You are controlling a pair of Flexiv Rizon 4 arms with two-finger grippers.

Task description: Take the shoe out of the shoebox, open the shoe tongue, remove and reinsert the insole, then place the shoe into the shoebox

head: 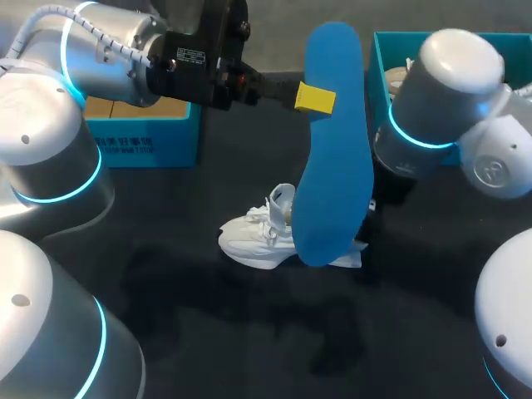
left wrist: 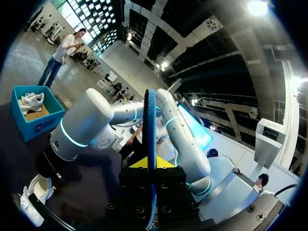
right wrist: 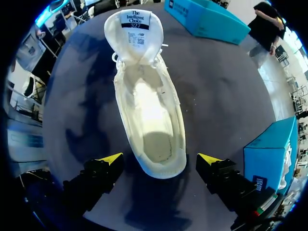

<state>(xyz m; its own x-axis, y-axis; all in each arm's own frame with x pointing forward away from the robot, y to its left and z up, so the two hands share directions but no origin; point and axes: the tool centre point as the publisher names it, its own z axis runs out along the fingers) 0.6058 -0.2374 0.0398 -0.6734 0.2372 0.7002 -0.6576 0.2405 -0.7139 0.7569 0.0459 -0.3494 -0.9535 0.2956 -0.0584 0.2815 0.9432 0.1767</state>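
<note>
Robotics lab, a bench station for handling trials. What we go on:

- Two jointed machine arms flank one dark worktop (head: 208, 341). The left arm (head: 50, 158) and right arm (head: 440, 91) have grey-white casings with glowing cyan bands at the joints.
- Ribbed cable conduit runs along the left arm's upper link.
- The left tool (head: 314, 98) is black with yellow tips and has a blue insole (head: 332, 166) pinched in it.
- Props are few and set out like a trial: the left shoebox (head: 150, 145) and right shoebox (head: 380, 62), both teal, stand at the far edge. One white shoe (head: 249, 241) sits mid-worktop.
</note>
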